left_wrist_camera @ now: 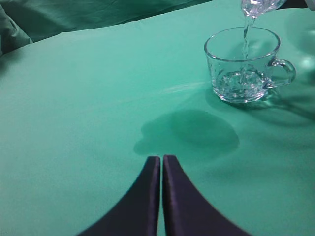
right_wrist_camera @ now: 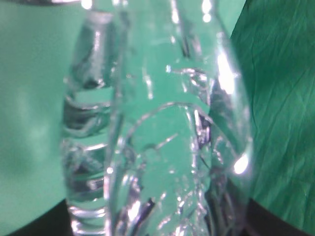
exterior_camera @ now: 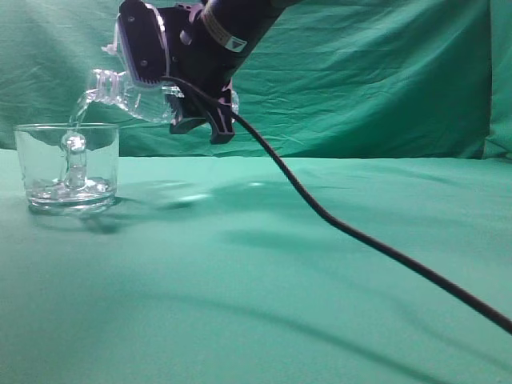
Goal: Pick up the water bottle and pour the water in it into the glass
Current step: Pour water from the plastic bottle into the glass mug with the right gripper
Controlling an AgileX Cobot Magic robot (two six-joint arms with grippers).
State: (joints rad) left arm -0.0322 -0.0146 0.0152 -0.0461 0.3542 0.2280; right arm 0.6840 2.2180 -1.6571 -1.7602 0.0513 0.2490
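Green cloth (exterior_camera: 320,304), ribbed bottle (exterior_camera: 120,92), glass mug (exterior_camera: 68,168)

Clear, thin plastic water bottle (right_wrist_camera: 157,128), ribbed and glossy, full of bright glints. Clear, thick-walled glass (left_wrist_camera: 242,66), smooth and shiny, with heavy base and looped handle. Colourless water (left_wrist_camera: 244,39), glinting in a thin stream. Matt green cloth over the table (exterior_camera: 320,304), softly wrinkled, same cloth as backdrop (exterior_camera: 384,72). Black gripper fingers (left_wrist_camera: 147,201), smooth with dull sheen. Black cable (exterior_camera: 352,232), smooth, slightly glossy.
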